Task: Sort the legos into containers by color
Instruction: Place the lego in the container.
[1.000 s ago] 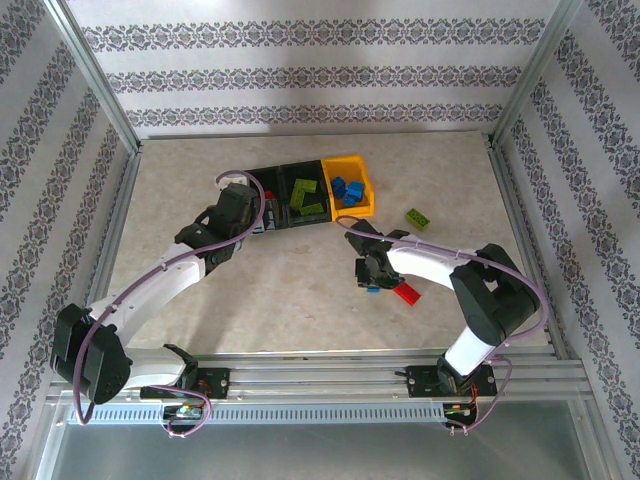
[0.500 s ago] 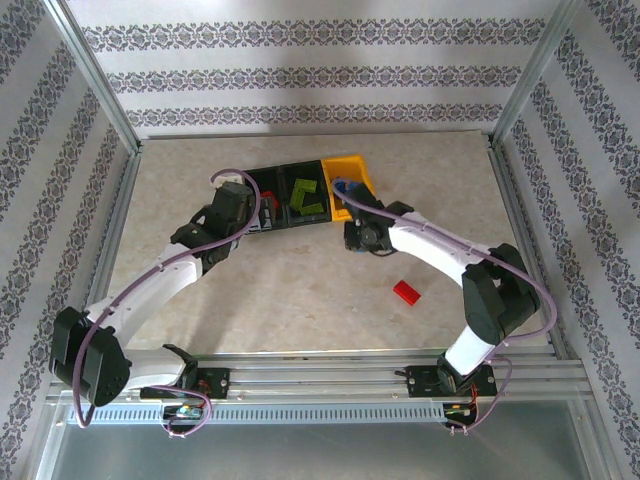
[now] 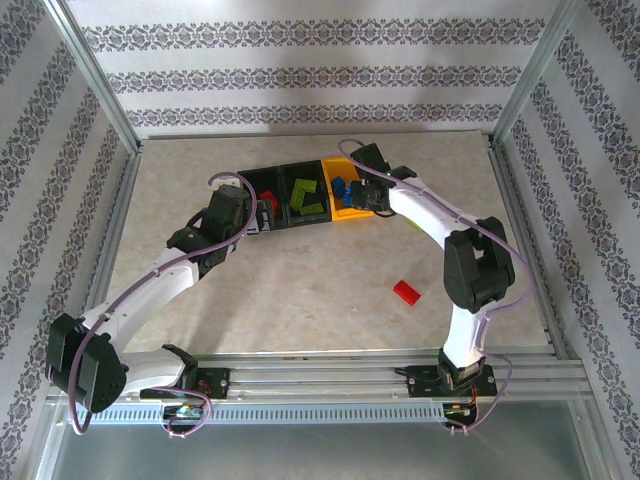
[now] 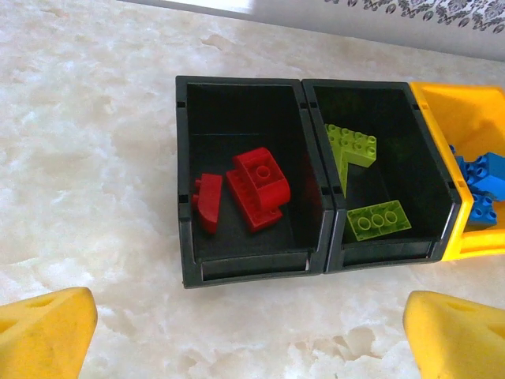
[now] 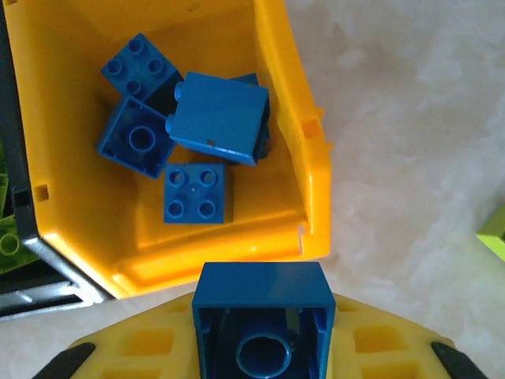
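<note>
Seen from above, my right gripper [image 3: 363, 196] hangs at the yellow bin [image 3: 350, 212]; through the left wrist, my left gripper [image 4: 252, 339] gapes wide before the black bins [image 4: 245, 268]; through the right wrist, it clamps a blue brick [image 5: 263, 296], likely light, rigid and slick, by its flat sides, just short of the bin.

At right edge, lime brick [image 5: 495, 234] cut off; held blue brick [image 5: 263, 312] cut by bottom edge; yellow bin [image 4: 473, 114] cropped at top.
</note>
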`<action>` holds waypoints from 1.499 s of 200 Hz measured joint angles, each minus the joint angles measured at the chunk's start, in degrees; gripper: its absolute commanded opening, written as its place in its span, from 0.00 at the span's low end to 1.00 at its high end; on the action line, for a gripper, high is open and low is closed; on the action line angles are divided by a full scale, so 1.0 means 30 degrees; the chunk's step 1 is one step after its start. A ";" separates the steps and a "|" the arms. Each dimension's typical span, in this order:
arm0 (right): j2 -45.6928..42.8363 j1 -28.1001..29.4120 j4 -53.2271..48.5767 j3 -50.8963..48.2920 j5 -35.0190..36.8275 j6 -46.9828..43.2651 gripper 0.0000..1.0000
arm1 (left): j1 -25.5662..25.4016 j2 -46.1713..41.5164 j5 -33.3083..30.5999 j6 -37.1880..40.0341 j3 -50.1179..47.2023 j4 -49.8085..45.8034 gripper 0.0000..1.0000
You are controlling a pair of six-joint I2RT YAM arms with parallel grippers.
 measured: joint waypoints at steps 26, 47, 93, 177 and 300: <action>0.1020 0.0000 0.0073 0.0933 0.0066 -0.0510 0.28 | 0.0000 -0.0022 0.0066 0.0000 0.0000 0.0000 1.00; 0.1800 0.0000 0.0138 0.1858 0.0087 -0.0933 0.29 | 0.0015 -0.0022 0.0073 0.0000 -0.0015 0.0000 1.00; 0.3395 0.0000 0.0291 0.4095 0.0379 -0.1807 0.31 | 0.0051 -0.0022 0.0138 -0.0007 -0.0029 0.0000 1.00; 0.7096 0.0000 0.0204 0.9428 0.0801 -0.3162 0.39 | 0.0117 -0.0022 0.0146 0.0000 -0.0036 0.0000 1.00; 0.6907 0.0000 -0.0663 0.9551 0.0852 -0.3628 0.60 | 0.0124 -0.0022 0.0153 0.0000 -0.0036 -0.0007 1.00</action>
